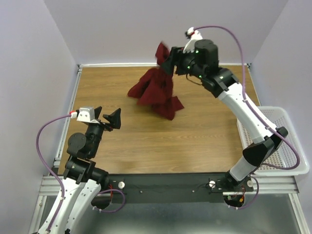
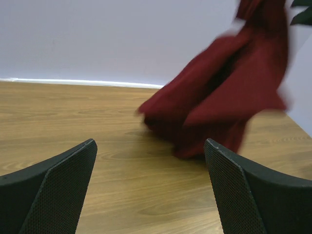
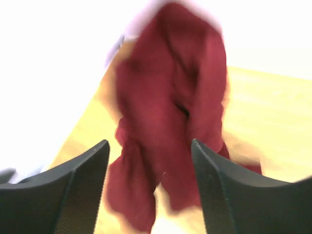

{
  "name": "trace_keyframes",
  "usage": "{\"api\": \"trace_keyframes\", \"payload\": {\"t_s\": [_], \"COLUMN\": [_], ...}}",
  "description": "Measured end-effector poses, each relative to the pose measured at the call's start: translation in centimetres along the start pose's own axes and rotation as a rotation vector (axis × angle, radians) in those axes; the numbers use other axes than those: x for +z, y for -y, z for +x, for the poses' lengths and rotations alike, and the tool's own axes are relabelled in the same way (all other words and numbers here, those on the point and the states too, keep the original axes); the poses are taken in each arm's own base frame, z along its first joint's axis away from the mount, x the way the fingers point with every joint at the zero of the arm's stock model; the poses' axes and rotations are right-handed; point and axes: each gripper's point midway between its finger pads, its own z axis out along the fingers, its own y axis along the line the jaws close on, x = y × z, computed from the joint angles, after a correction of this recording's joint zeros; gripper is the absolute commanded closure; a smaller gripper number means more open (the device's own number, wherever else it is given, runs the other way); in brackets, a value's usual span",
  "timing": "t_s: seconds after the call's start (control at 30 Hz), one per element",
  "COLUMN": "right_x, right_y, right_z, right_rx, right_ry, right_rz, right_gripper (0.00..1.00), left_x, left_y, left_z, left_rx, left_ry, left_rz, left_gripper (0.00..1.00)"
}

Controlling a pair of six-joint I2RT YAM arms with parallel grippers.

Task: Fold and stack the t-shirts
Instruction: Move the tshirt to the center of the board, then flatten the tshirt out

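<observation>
The maroon t-shirt (image 1: 156,90) is bunched at the back middle of the wooden table (image 1: 146,146). One part stands stretched up in the air toward my right gripper (image 1: 171,59), and its lower folds rest on the wood. In the right wrist view the shirt (image 3: 170,112) is blurred and hangs just beyond my right gripper (image 3: 150,143), whose jaws are wide apart with no cloth pinched between them. My left gripper (image 1: 109,118) is open and empty over the left of the table. In its wrist view (image 2: 150,142) the shirt (image 2: 229,92) lies ahead to the right.
A white mesh basket (image 1: 287,146) stands off the table's right edge beside the right arm. Lilac walls close in the back and both sides. The black rail with the arm bases runs along the near edge.
</observation>
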Motion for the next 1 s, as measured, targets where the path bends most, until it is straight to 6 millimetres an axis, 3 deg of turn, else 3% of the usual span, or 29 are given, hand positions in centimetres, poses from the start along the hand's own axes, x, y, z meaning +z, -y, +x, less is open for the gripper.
{"api": "trace_keyframes", "payload": {"t_s": [0.07,0.13,0.2,0.27,0.33,0.37,0.43,0.57,0.73,0.83,1.0], "right_x": [0.7,1.3,1.3,1.0,-0.2,-0.4,-1.2,-1.5,0.6,1.6,2.5], "right_y": [-0.5,-0.2,2.2,4.7,7.8,8.2,9.8,10.5,9.5,9.0,7.7], "right_z": [2.6,6.5,11.6,15.3,20.1,20.5,23.3,26.1,29.0,30.6,31.2], "right_rx": [-0.013,-0.02,-0.037,-0.058,-0.091,-0.093,-0.107,-0.099,-0.031,0.001,0.03], "right_ry": [-0.059,-0.14,-0.243,-0.314,-0.418,-0.428,-0.491,-0.553,-0.596,-0.625,-0.627], "right_rz": [-0.018,-0.01,0.065,0.14,0.237,0.247,0.29,0.289,0.212,0.174,0.091], "right_gripper": [0.23,0.23,0.23,0.23,0.23,0.23,0.23,0.23,0.26,0.31,0.35], "left_x": [0.0,0.1,0.1,0.2,0.3,0.4,0.6,1.1,1.7,2.0,2.2], "left_y": [0.0,0.0,-0.1,-0.1,-0.1,-0.1,-0.2,-0.6,-2.1,-3.4,-5.0], "left_z": [0.1,0.2,0.3,0.4,0.6,0.8,1.1,2.2,4.7,7.6,12.1], "left_rx": [0.0,0.0,0.0,-0.001,-0.001,-0.001,-0.002,-0.012,-0.074,-0.144,-0.195], "left_ry": [-0.003,-0.007,-0.011,-0.015,-0.024,-0.03,-0.042,-0.079,-0.169,-0.264,-0.408], "left_rz": [-0.001,-0.002,-0.003,-0.004,-0.007,-0.008,-0.011,-0.037,-0.143,-0.244,-0.356], "left_gripper": [0.02,0.02,0.02,0.02,0.02,0.02,0.02,0.02,0.01,0.01,0.02]}}
